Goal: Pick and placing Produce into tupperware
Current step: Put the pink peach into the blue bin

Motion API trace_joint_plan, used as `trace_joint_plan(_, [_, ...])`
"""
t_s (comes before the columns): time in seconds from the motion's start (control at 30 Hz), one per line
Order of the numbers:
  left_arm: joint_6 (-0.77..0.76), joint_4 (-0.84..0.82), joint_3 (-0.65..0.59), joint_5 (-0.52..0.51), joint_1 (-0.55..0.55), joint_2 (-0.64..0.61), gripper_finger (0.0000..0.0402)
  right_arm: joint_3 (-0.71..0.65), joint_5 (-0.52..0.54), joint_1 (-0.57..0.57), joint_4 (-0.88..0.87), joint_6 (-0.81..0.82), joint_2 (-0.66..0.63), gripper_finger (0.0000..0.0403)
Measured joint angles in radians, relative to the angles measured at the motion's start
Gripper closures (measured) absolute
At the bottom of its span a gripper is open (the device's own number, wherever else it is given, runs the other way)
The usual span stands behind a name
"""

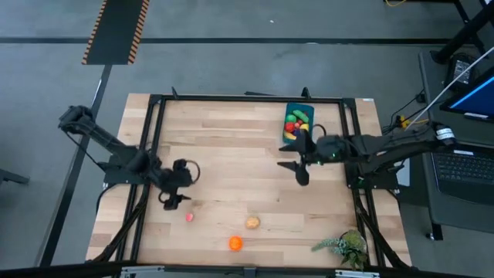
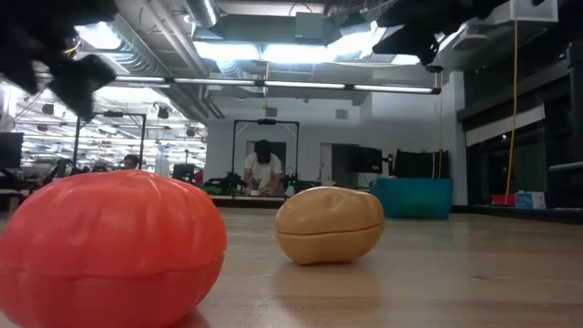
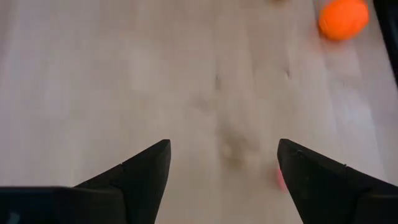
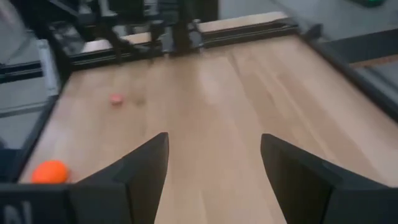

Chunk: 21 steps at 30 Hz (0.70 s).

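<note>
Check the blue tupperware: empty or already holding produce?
Holding produce. The high view shows the tupperware with red, green and yellow pieces inside; three pieces lie loose on the table.

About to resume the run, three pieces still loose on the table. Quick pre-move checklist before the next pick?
1. Left gripper open and empty: ok.
2. Right gripper open and empty, near the tupperware: ok.
3. Nearest target, the small pink piece, lies free on the wood just beside the left gripper: ok.
4. Tan piece and orange piece sit apart from each other, easy to single out: ok.
5. Room left in the tupperware, already holding produce: cannot tell.
6. Plant sprig off at the table's corner, clear of the targets: ok.
</note>
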Motion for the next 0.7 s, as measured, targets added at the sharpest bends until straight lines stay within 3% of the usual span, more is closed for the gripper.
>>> trace_joint_plan(0.2, [-0.196,-0.001,0.000,-0.028,-0.149,0.133,0.0115,-0.012,0.268,0.140,0.033,0.027,0.038,0.0147])
trace_joint_plan(0.47, [-0.352,0.003,0.000,0.061,-0.233,0.293,0.0115,-0.012,0.280,0.186,0.228,-0.041,0.197,0.0147])
trace_joint_plan(0.7, [-0.423,0.019,0.000,0.063,-0.243,0.348,0.0115,-0.012,0.281,0.182,0.274,-0.052,0.234,0.0147])
